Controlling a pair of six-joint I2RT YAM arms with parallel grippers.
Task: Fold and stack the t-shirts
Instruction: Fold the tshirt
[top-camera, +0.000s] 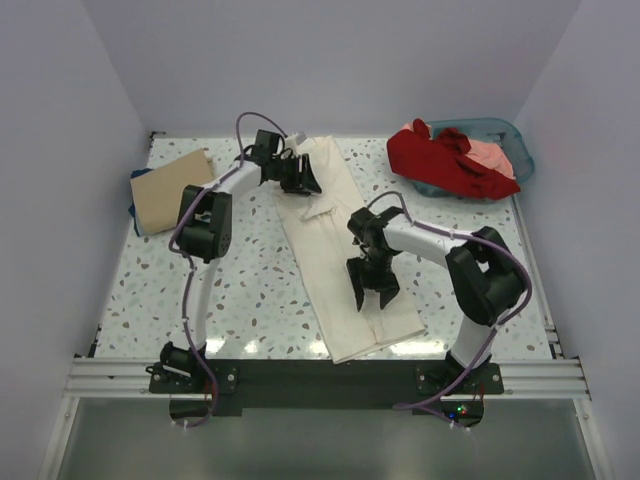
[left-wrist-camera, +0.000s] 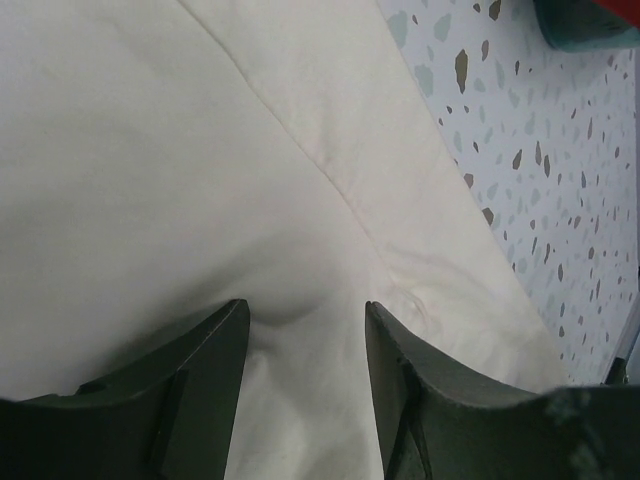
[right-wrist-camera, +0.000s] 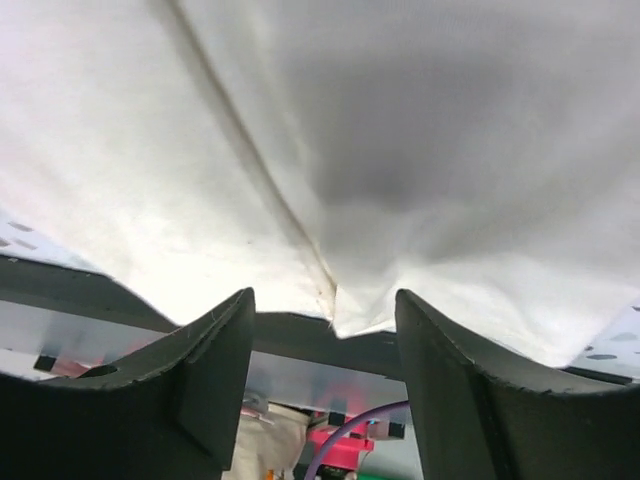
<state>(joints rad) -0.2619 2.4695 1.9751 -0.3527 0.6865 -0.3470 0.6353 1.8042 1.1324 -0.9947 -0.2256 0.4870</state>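
Note:
A cream t-shirt (top-camera: 312, 245) lies as a long narrow strip down the middle of the table, from the back to the front edge. My left gripper (top-camera: 299, 180) rests on its far end, open, the fingertips pressed onto the cloth (left-wrist-camera: 200, 150) with a small pucker between them (left-wrist-camera: 305, 312). Over the near part, my right gripper (top-camera: 372, 288) is open; the shirt's hem (right-wrist-camera: 450, 120) lies just past its tips (right-wrist-camera: 325, 305), with nothing gripped. At the left lies a folded tan t-shirt (top-camera: 170, 188) on a dark blue one (top-camera: 133, 210). A red t-shirt (top-camera: 440, 158) and a salmon-pink one (top-camera: 490, 155) are heaped in the basket.
The teal basket (top-camera: 522, 150) stands at the back right; its corner shows in the left wrist view (left-wrist-camera: 585, 35). The speckled tabletop (top-camera: 240, 270) ends at a dark front rail (right-wrist-camera: 300, 335) right under the shirt's hem. White walls close in the sides and back.

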